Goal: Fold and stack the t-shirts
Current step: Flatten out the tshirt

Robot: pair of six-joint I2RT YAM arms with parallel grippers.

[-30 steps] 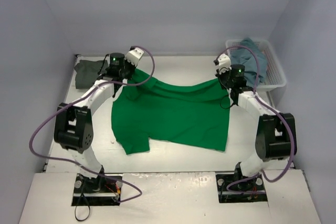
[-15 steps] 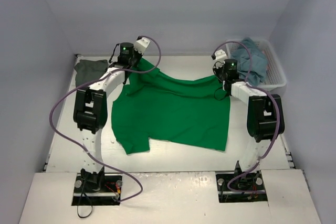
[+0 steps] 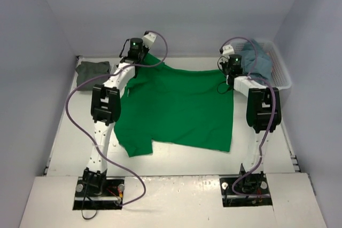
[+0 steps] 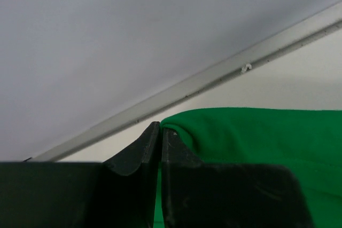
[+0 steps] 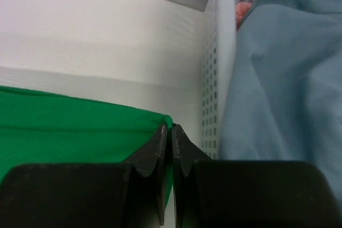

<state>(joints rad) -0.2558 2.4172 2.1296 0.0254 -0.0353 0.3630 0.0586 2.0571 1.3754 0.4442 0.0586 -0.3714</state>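
The bright green cloth t-shirt (image 3: 176,110) lies spread across the middle of the white bench (image 3: 67,142). Its far edge is stretched along the 9-to-3 o'clock line, and one short sleeve pokes out at its 7 o'clock corner. I cannot tell where the collar lies.

The left gripper (image 4: 160,128) is clenched on the far-left corner of that edge; its wrist view shows a fold of green cloth pinched at the fingertips. The right gripper (image 5: 170,127) is clenched the same way on the far-right corner. From both grippers the whole body of the shirt trails away toward 6 o'clock, back toward the arm bases. Each arm is reached out long toward 12 o'clock, so neither is nearer: they share the edge, one per corner.

Judging from this, the next move turns on laying the held edge down toward 12 o'clock and letting it go, so the shirt lies flat.

At 9 o'clock of the left gripper a folded dark olive-grey cloth shirt (image 3: 92,73) sits at the bench's far-left corner. Just at 3 o'clock of the right gripper stands a white slatted plastic basket (image 3: 282,76), with a dusty light blue cloth shirt (image 3: 256,62) heaped in it.
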